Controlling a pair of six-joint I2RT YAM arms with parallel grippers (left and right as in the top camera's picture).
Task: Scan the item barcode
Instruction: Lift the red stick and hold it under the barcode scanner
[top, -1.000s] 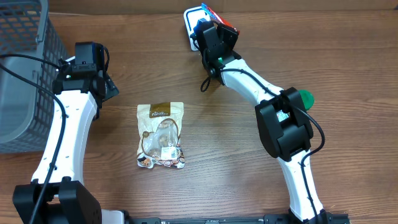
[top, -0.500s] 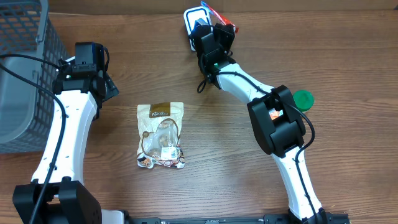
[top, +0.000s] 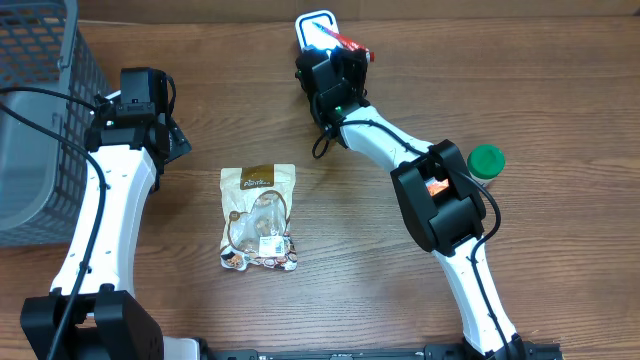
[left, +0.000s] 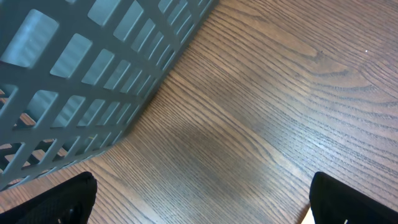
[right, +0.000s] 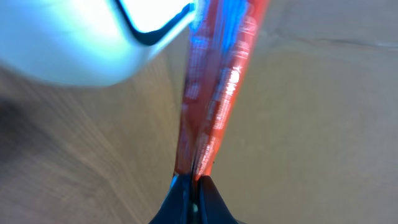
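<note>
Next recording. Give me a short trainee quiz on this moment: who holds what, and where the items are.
1. True or false: the right gripper is shut on a red packet.
2. Fill in: the jaws of the left gripper stand ___.
3. Pick one: the snack bag is A) held by the left gripper, B) lying flat on the table between the arms, C) held by the right gripper.

Key: 1 true; 2 open; 3 B.

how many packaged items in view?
2. A brown snack pouch lies mid-table; a red packet is pinched in the right gripper beside the white scanner. The grey basket could hide more.
</note>
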